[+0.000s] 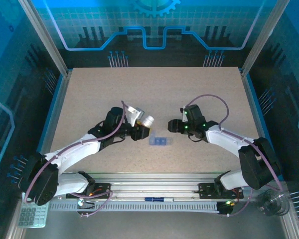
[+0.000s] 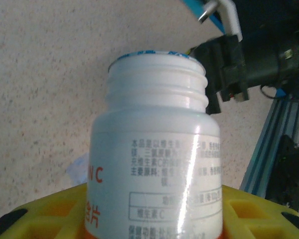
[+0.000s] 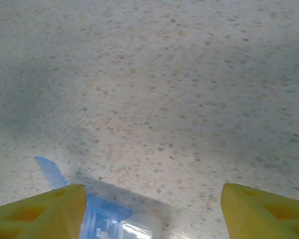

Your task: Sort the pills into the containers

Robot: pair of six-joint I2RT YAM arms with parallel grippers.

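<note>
My left gripper (image 1: 139,125) is shut on a white pill bottle (image 1: 147,120), which lies tilted with its mouth towards the right. In the left wrist view the bottle (image 2: 157,149) has a bare threaded neck with no cap, held between the yellow fingers (image 2: 40,214). The containers, a translucent blue pill box (image 1: 160,141), lie flat on the table just below and right of the bottle. My right gripper (image 1: 175,125) hovers open close to the bottle's mouth, beside the box. Its yellow fingers (image 3: 40,211) stand wide apart just off the box's end (image 3: 109,221). The pills are out of view.
The speckled table (image 1: 154,94) is fenced by aluminium posts and blue panels. Off the near edge are a calculator (image 1: 32,216), a pen on the rail (image 1: 157,199) and a clear cup (image 1: 271,203).
</note>
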